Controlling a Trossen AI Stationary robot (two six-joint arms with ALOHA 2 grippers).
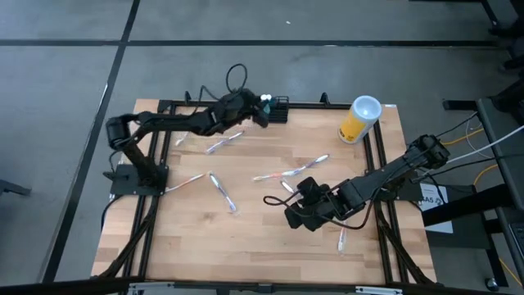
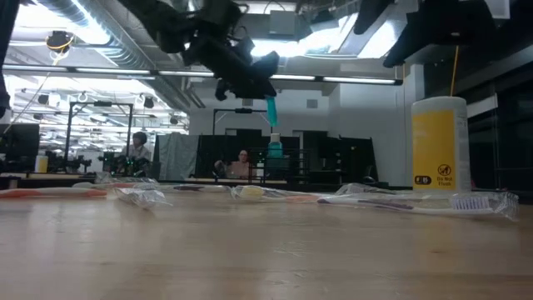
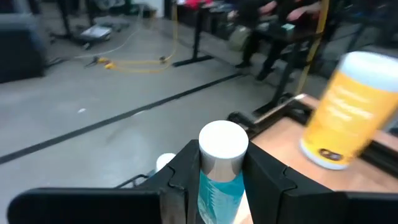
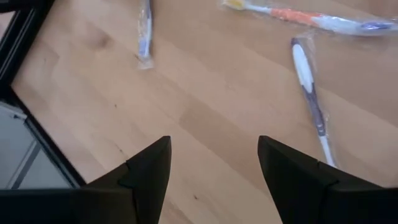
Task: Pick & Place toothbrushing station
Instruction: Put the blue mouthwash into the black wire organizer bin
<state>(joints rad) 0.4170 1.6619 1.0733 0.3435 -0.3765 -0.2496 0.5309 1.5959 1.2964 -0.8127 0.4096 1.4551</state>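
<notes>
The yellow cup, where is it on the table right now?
In the high view, the yellow cup stands at the table's far right corner, right of the black rack and the left claw.

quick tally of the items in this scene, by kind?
Wrapped toothbrushes: 6 that can be told apart
Yellow cup: 1
Black rack holder: 1
Teal tube, held in left hand: 1
Total: 9

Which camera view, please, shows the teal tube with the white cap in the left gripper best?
The left wrist view: the teal tube with a white cap fills the frame between the left gripper's fingers. The low view shows it small, hanging; the high view only a speck; the right wrist view nothing.
</notes>
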